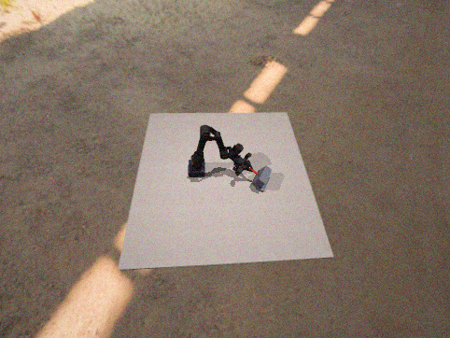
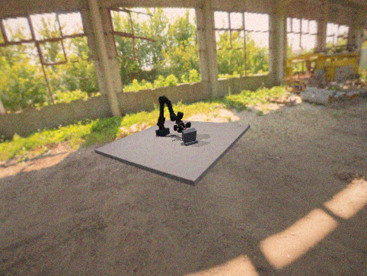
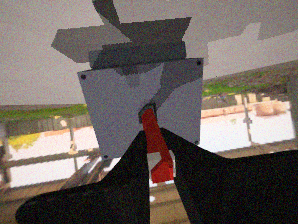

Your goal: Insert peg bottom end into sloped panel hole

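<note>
A red peg (image 3: 157, 145) (image 1: 254, 172) is held between the fingers of my gripper (image 3: 151, 134) (image 1: 250, 168), which is shut on it. The peg slants towards the sloped grey panel (image 3: 115, 115) (image 1: 265, 175) (image 2: 189, 135). In the wrist view the peg's far end is at the dark-edged hole (image 3: 151, 106) in the middle of the panel's face, with dark hole showing above and to the left of it. How far the end is inside cannot be told. The fingertips are a short way back from the panel's face.
The panel stands on a dark base (image 3: 170, 49) on the light grey table top (image 1: 210, 233) (image 2: 164, 160). Small dark dots mark the panel's corners. The arm's base (image 1: 196, 169) (image 2: 162, 132) stands on the same table top, and shadows fall around the panel.
</note>
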